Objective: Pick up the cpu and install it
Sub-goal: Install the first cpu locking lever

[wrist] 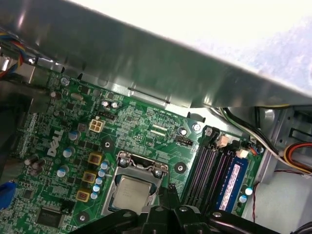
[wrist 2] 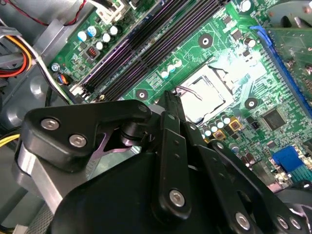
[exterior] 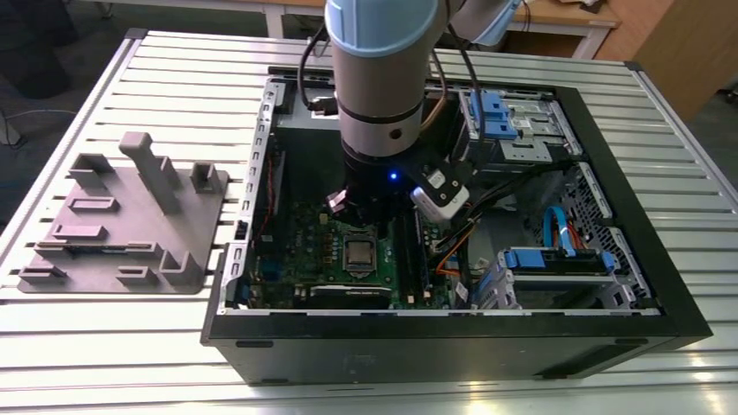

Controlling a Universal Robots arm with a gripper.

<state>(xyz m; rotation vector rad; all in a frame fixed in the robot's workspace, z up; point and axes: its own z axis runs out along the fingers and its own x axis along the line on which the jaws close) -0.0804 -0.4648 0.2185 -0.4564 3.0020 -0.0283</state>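
Above the motherboard (wrist: 141,126), hovering near the cpu (wrist: 130,191) seated in its socket; gripper (wrist: 168,192) closed narrow, holding nothing; install step looks done.

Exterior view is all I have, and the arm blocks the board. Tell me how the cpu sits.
Observer: In the first wrist view the cpu lies flat inside the metal socket frame, silvery top up.
Operator: Give me the gripper's place against it.
Observer: In the first wrist view the gripper has its tip beside the cpu's edge, on the side toward the memory slots. Whether it touches, I cannot tell.
Operator: Report on those slots.
Observer: One of them holds a memory stick with a bluish label.
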